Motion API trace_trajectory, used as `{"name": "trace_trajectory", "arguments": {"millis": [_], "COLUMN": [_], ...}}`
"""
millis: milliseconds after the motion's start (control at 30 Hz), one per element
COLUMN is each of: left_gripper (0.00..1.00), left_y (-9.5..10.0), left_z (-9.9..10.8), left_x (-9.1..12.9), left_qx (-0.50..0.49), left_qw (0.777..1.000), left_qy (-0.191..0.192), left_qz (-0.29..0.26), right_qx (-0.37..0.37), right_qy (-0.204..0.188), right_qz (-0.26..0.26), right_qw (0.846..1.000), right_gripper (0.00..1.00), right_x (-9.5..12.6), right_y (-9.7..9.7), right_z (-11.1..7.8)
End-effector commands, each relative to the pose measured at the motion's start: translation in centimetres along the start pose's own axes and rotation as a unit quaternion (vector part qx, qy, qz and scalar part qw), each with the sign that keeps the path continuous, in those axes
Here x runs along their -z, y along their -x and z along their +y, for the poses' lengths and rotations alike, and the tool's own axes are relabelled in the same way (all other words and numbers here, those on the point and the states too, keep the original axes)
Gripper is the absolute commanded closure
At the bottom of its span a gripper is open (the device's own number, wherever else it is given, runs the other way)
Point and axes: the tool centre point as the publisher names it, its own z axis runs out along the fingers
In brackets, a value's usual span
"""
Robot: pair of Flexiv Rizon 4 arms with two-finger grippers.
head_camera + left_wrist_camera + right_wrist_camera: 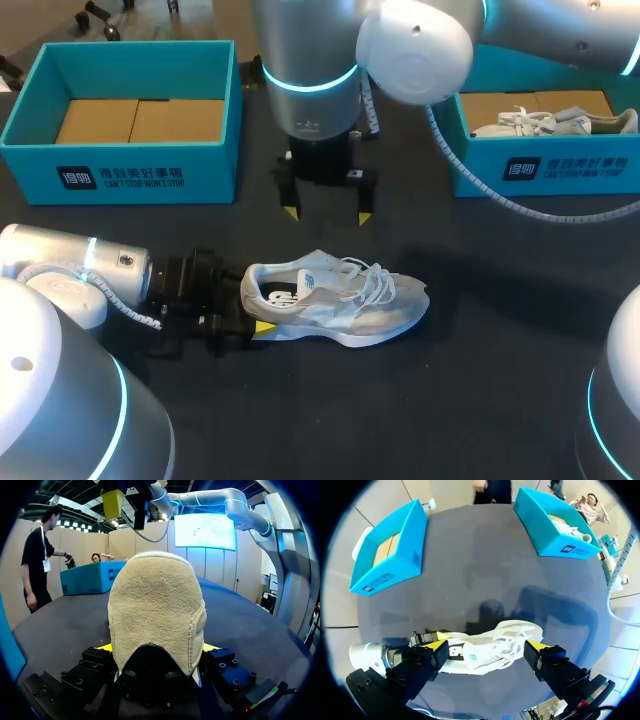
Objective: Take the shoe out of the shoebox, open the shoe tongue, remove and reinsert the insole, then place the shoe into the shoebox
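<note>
A white and grey sneaker (pixel 340 300) lies on its side on the dark table, toe to the right, its black insole showing in the opening. My left gripper (pixel 255 310) comes in low from the left and is shut on the sneaker's heel. In the left wrist view the beige heel (pixel 155 610) fills the gap of the left gripper (pixel 157 647), a yellow tip at each side. My right gripper (pixel 328 214) hangs open above and behind the sneaker, touching nothing. In the right wrist view the sneaker (pixel 490 647) lies below, between the right gripper's (pixel 486 645) spread fingers.
A teal shoebox (pixel 120 170) with a cardboard floor stands at the back left. A second teal shoebox (pixel 560 165) at the back right holds another white sneaker (pixel 555 123). A coiled cable (pixel 470 180) hangs from my right arm near that box.
</note>
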Motion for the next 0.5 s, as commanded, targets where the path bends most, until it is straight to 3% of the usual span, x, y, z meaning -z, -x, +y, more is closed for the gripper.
{"name": "trace_trajectory", "arguments": {"millis": [33, 500], "left_gripper": [1.0, 1.0], "left_y": [0.2, 0.2], "left_z": [0.3, 0.3], "left_x": [-0.3, -0.3], "left_qx": [0.0, 0.0], "left_qw": [1.0, 1.0], "left_qy": [0.002, 0.002], "left_qz": [0.001, 0.001], "right_qx": [-0.07, -0.077], "right_qy": [0.016, 0.02], "right_qz": [-0.019, -0.028], "right_qw": [0.997, 0.996], "right_gripper": [0.0, 0.0], "right_x": [-0.5, -2.3], "right_y": [-2.1, -3.9], "right_z": [-1.3, -4.3]}}
